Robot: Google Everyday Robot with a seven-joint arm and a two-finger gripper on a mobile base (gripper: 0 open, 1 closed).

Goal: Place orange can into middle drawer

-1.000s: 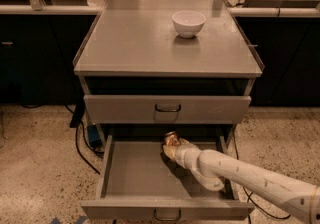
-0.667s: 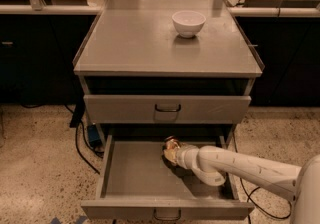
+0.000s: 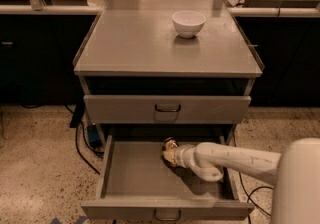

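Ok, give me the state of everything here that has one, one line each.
middle drawer: pulled open.
upper drawer: closed.
orange can: inside the middle drawer, near its back, at the pincer.
pincer: inside the middle drawer, at the orange can.
white bowl: upright on the cabinet top.

No readable text.
The orange can point(image 3: 170, 145) has mottled print, but no brand or lettering is legible on it. The gripper point(image 3: 173, 155) is at the can, inside the open middle drawer point(image 3: 135, 178), near its back.
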